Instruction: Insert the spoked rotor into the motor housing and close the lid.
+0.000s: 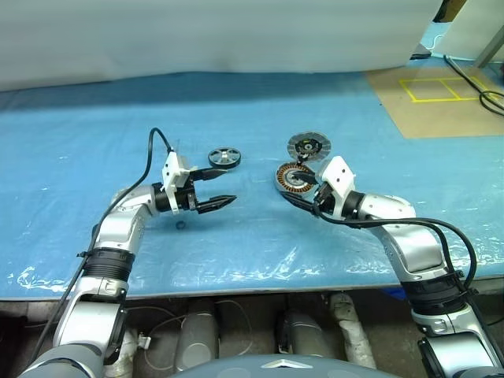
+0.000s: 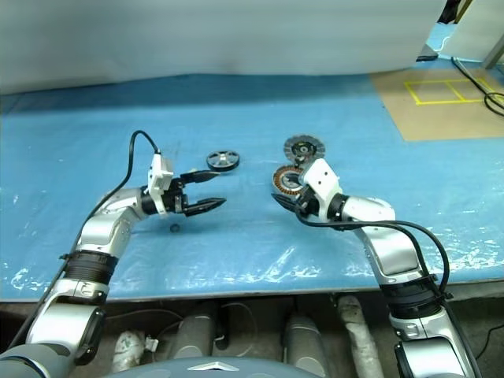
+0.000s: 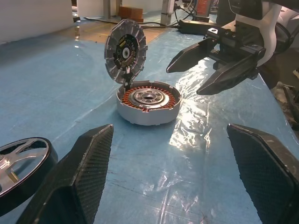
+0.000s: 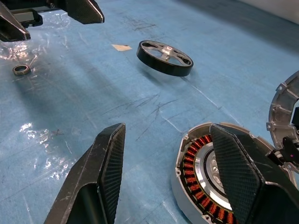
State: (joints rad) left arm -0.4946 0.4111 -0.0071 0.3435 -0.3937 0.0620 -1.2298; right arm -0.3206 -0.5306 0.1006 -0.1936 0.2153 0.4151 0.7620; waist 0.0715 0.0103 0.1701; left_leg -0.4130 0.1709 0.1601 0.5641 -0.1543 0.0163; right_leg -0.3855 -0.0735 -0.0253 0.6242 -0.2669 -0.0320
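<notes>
Blue crinkly tarp (image 1: 236,244) looks slick, so with both my grippers, left (image 1: 223,189) and right (image 1: 298,191), spread empty, grabbing that small dark spoked rotor wheel (image 1: 225,157) could skid it away.

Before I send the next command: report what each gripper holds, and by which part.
Nothing is held. The left gripper is open above the table, short of the spoked rotor. The right gripper is open beside the motor housing, gripping nothing.
</notes>
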